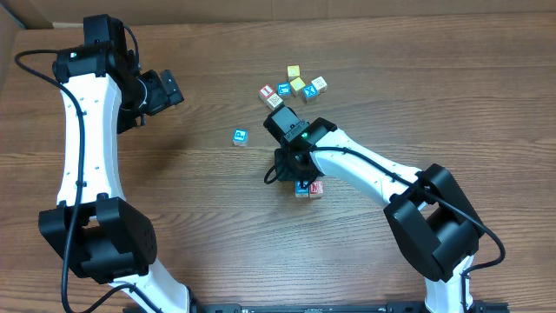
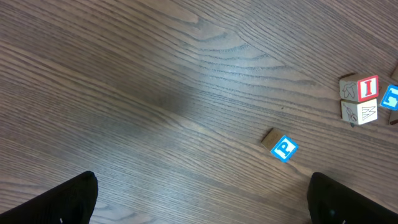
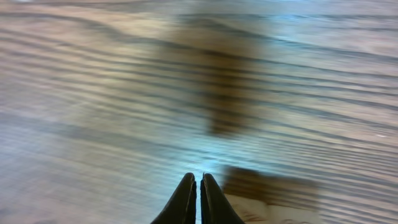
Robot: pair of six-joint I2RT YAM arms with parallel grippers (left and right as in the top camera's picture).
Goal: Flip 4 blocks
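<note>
Two small blocks stand side by side below the table's middle, a blue-faced one [image 1: 302,188] and a red-faced one [image 1: 316,188]. My right gripper [image 1: 280,176] is low over the table just left of them, shut with nothing between its fingers [image 3: 199,190]. A blurred cream block [image 3: 273,202] lies close to the right of its tips. Another blue-faced block [image 1: 240,136] [image 2: 284,148] lies alone further left. My left gripper [image 1: 171,89] [image 2: 199,208] hangs wide open and empty at the upper left, far from all blocks.
A cluster of cubes lies at the back centre: a red-and-white one [image 1: 268,91] [image 2: 367,87], a cream one [image 1: 274,100] [image 2: 360,112], a blue one [image 1: 284,89], two yellow ones [image 1: 296,78], a blue X cube [image 1: 310,89]. The right arm [image 1: 373,174] stretches across the table.
</note>
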